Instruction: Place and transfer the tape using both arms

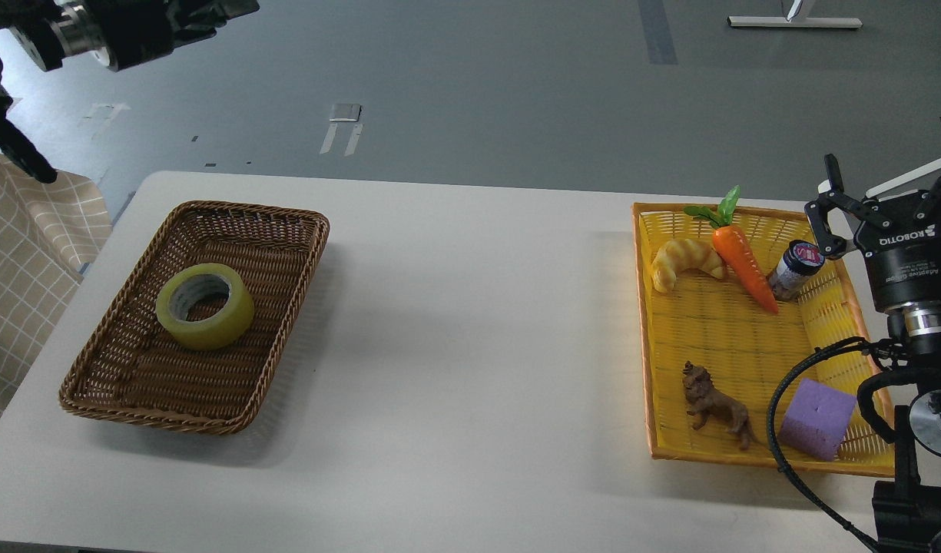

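The yellow tape roll (pixel 205 307) with a grey-white core lies flat in the brown wicker basket (pixel 286 230) on the left of the white table. Nothing touches it. My left arm is raised high at the top left corner. Its gripper (pixel 217 11) is far above the basket and partly cut off by the frame's edge, so I cannot tell how its fingers stand. My right gripper (pixel 889 165), marked ROBOTIQ, points up at the right edge beside the yellow basket. Its fingers are spread open and it holds nothing.
A yellow basket (pixel 647 322) on the right holds a croissant (pixel 685 261), a carrot (pixel 743 265), a small jar (pixel 794 269), a toy lion (pixel 716 407) and a purple foam cube (pixel 817 418). A chequered cloth (pixel 24 253) hangs left of the table.
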You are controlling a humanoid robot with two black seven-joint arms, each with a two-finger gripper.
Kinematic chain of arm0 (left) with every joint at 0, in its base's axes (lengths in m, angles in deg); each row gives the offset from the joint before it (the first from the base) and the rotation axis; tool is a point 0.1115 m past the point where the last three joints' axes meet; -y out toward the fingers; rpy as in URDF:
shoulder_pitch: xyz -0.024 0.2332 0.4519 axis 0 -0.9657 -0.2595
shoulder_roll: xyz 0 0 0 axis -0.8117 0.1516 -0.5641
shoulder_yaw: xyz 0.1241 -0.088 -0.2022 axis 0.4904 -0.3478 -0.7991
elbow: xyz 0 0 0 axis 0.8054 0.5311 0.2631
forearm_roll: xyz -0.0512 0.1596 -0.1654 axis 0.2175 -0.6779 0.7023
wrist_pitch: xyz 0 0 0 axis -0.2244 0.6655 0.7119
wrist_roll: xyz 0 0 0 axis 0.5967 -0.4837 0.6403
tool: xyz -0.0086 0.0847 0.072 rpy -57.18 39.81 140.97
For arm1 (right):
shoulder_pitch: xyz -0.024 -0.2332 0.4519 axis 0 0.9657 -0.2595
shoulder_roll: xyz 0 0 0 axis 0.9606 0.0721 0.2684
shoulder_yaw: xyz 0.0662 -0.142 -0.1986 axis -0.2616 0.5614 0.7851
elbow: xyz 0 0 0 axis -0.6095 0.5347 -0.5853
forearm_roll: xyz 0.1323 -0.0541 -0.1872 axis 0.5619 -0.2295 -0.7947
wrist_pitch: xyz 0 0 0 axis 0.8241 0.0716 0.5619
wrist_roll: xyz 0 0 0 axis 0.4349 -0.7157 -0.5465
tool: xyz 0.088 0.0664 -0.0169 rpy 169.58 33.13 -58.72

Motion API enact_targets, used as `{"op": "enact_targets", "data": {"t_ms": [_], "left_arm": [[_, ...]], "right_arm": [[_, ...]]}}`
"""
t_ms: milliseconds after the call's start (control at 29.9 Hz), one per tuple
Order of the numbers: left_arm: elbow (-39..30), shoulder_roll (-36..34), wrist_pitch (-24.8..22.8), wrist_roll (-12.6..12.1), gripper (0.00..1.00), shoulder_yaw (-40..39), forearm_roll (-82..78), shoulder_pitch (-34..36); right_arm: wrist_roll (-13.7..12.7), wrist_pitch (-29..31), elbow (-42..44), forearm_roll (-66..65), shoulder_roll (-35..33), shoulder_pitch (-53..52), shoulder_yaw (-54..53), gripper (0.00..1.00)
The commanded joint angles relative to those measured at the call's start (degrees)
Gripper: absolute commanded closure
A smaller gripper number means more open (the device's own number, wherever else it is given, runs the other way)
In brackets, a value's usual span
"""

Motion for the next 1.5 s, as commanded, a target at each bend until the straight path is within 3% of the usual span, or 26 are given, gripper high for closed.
{"op": "enact_targets", "data": {"t_ms": [0, 234, 434, 501, 769, 969, 1471], "left_arm": [[0.0, 2.1, -0.3, 0.3, 0.02, -2.6, 12.1, -0.3], [-6.8, 3.7, -0.3, 2.0, 0.02, -6.5, 20.3, -8.0], [-12.3, 7.7, -0.3, 5.9, 0.02, -19.4, 21.1, -20.0], [-13.5, 10.6, -0.3, 6.1, 0.02, -24.2, 21.0, -25.4], [-14.3, 18.8, -0.3, 6.1, 0.02, -30.0, 21.0, -35.5], [-14.3, 25.2, -0.3, 6.2, 0.02, -31.7, 20.6, -39.7], [-14.1, 27.4, -0.3, 6.2, 0.02, -34.6, 20.9, -40.1]], "right_arm": [[-0.1, 0.0, 0.2, 0.0, 0.0, -1.4, 0.0, 0.01], [-0.1, 0.0, 1.0, -0.2, 0.0, -3.9, 0.2, 0.01], [-0.2, 0.0, 4.3, -0.1, 0.0, -6.4, 0.3, 0.01], [-0.5, 0.0, 5.3, -0.1, 0.0, -7.7, 0.7, 0.01], [-0.8, 0.0, 8.0, -0.2, 0.0, -11.1, 1.1, 0.01], [-0.9, 0.0, 9.6, -0.2, -0.1, -12.1, 2.8, 0.01], [-0.9, 0.0, 9.4, -0.2, -1.1, -12.1, 4.4, 0.01]]}}
